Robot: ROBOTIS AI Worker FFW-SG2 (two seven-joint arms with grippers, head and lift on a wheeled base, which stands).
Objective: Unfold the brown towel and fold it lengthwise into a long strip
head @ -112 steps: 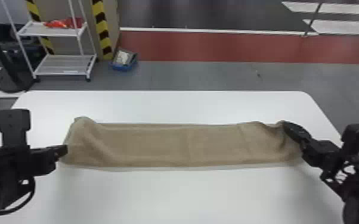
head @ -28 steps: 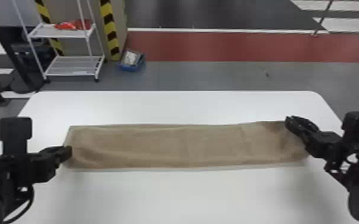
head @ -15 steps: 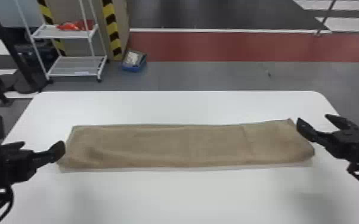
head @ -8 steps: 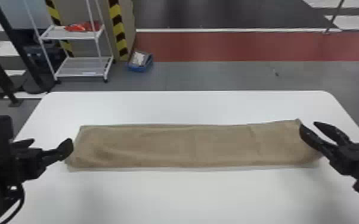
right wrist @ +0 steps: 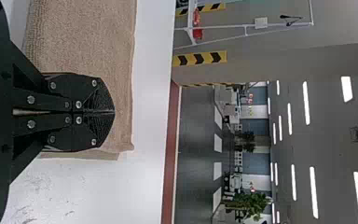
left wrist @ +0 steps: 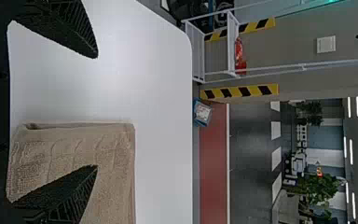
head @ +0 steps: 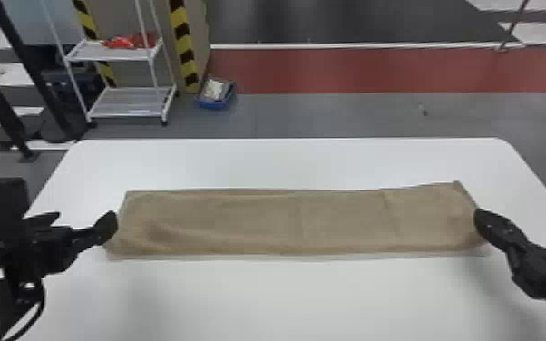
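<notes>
The towel (head: 249, 222) is plain brown, the tabletop (head: 285, 299) white. The left gripper (head: 84, 218) and right gripper (head: 484, 219) are black. Black and yellow stripes alternate on the hazard tape (head: 185, 45). The wire-framed shelf rack (head: 122, 55) is white, the bin (head: 213, 104) blue, and a red band (head: 353, 70) crosses the grey floor (head: 331, 115).
</notes>
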